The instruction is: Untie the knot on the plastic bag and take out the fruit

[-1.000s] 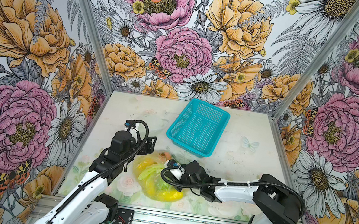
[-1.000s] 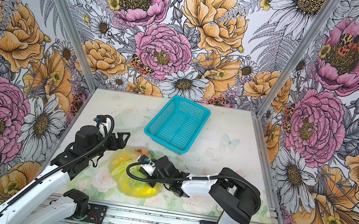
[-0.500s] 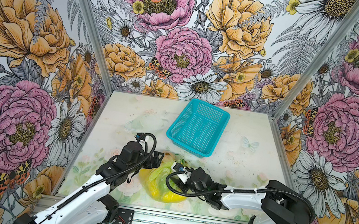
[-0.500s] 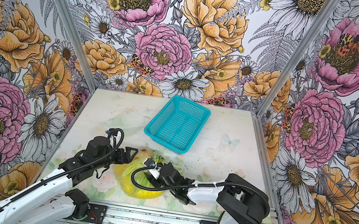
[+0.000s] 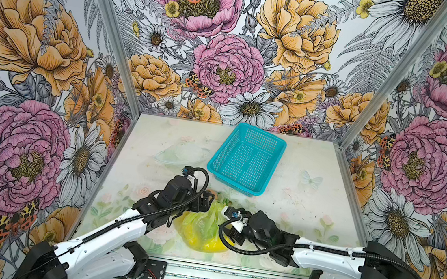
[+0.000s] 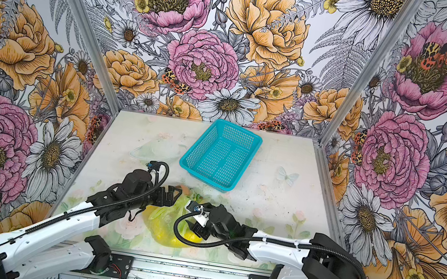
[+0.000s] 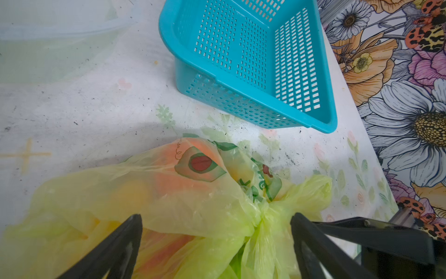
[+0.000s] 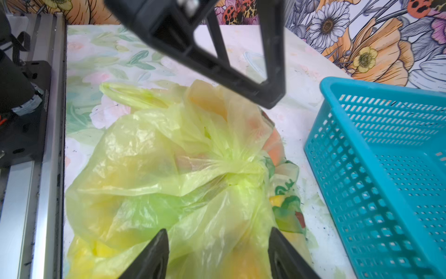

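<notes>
- The plastic bag [image 5: 203, 228] lies on the tabletop on the robot-base side of the teal basket [image 5: 232, 181], near its short wall but not touching it; both top views show this [image 6: 163, 223].
- The knot [image 7: 264, 212] sits between the spread fingers of the left gripper [image 7: 216, 217], much closer to one finger than to the other. I cannot tell whether that finger touches the film.
- In the right wrist view the knot [image 8: 243, 169] lies beyond the tips of the right gripper [image 8: 218, 230], on the bag's basket-facing side.
- In that view one black finger [image 8: 241, 79] of the left gripper hangs above the bag's far part.
- The bag is thin, translucent, yellow-green and crinkled, with green and red print near the knot.
- The knot is a small bunched lump of twisted film, and a handle loop [image 7: 311, 190] sticks out of it toward the basket.
- The fruit [image 7: 169, 178] shows only as blurred orange, yellow and green shapes through the film, all inside the bag.
- The left jaws stand wide apart and hold nothing; they straddle the knotted top of the bag.
- The right jaws stand moderately apart over the bag's body, with film under and between the tips and no pinch visible.
</notes>
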{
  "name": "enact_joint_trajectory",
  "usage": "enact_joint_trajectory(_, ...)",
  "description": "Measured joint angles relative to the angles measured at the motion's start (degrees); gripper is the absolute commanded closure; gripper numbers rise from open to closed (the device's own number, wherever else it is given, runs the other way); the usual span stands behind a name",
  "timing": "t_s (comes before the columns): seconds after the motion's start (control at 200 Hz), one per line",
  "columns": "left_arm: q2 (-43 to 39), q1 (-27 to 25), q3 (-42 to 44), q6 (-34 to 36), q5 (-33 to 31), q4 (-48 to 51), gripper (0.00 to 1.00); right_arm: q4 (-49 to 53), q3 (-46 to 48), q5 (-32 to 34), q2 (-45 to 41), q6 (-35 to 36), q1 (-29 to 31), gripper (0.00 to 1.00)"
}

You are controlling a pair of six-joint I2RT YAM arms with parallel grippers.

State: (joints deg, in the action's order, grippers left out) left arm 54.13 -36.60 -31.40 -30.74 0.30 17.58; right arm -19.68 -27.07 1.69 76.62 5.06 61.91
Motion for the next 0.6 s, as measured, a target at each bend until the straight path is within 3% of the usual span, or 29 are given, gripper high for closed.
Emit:
enact_joint_trajectory(0.07, 1.42, -0.37, -0.52, 0.00, -0.17, -0.35, 0.03, 1.09, -0.94, -0.02, 2.78, 0.31, 0.00, 0.42)
enact_joint_trajectory(0.15, 2.89, -0.59, -0.76, 0.00, -0.35, -0.98, 0.03, 1.88, -2.29, 0.11, 5.84, 0.07, 0.00, 0.57)
enact_joint_trajectory(0.26, 5.27, -0.81, -1.40, 0.02, -0.48, -1.31, 0.04, 2.43, -4.11, 0.11, 8.57, 0.55, -0.09, 0.88)
enact_joint_trajectory(0.32, 6.25, -0.92, -1.66, 0.02, -0.61, -1.55, 0.06, 2.73, -4.85, 0.04, 9.14, 0.00, -0.11, 1.00)
enact_joint_trajectory(0.415, 7.30, -1.07, -1.95, 0.07, -0.92, -1.60, 0.11, 2.69, -5.25, 0.02, 9.22, 0.13, -0.09, 1.00)
enact_joint_trajectory(0.595, 9.38, -1.16, -2.58, 0.28, -2.51, -2.58, 0.46, 2.05, -5.22, 0.00, 8.59, 0.13, -0.09, 1.00)
